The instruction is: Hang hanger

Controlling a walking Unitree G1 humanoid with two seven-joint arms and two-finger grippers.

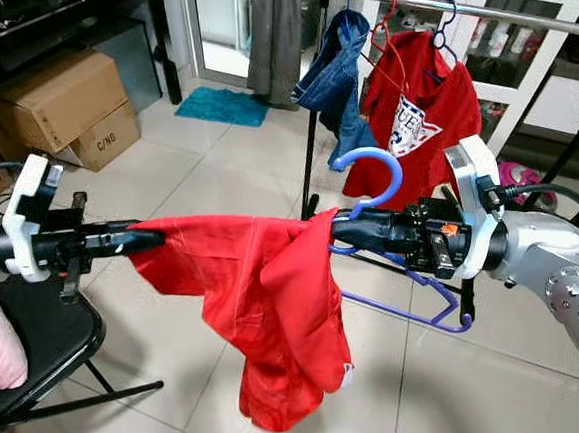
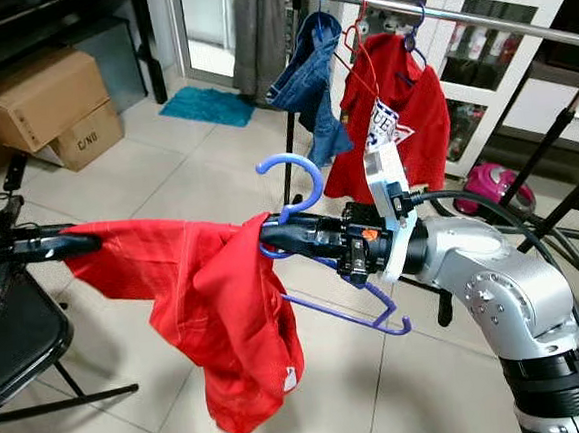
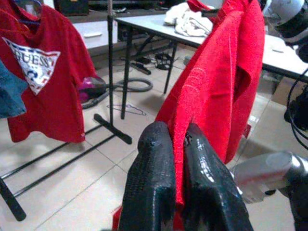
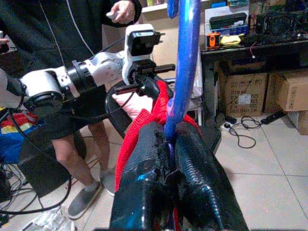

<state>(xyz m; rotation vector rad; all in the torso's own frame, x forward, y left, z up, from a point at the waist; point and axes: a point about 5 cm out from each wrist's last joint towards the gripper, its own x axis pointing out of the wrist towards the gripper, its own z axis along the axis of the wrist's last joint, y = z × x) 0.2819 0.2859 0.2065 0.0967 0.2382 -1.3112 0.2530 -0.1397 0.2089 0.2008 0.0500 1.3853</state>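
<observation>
On my far left a black folding chair (image 1: 39, 347) stands on the tiled floor (image 1: 207, 183), with cardboard boxes (image 1: 60, 104) stacked behind it by the wall. My left hand (image 1: 156, 237) reaches out level in front of me, its two black fingers (image 3: 149, 183) pressed together on a fold of the red shirt (image 1: 266, 299), pinching the cloth at one end. The shirt stretches between my two hands and sags in the middle, its lower part hanging free above the floor. My right hand (image 1: 339, 228) holds the other end: its fingers (image 4: 144, 183) are clamped on the blue hanger (image 1: 376, 165) just below the hook, with red cloth bunched in the same grip. The hook curls upward above my hand, and the hanger's purple-blue lower bar (image 1: 407, 313) slants down beneath my right wrist. Beyond, the clothes rail (image 1: 454, 8) carries a blue denim garment (image 1: 333, 68) and a red printed T-shirt (image 1: 417, 116), each on its own hanger; my hanger is well apart from the rail, lower and nearer to me. A teal mat (image 1: 223, 106) lies by the doorway. In the right wrist view a person (image 4: 72, 139) in dark clothes stands behind my left arm.
</observation>
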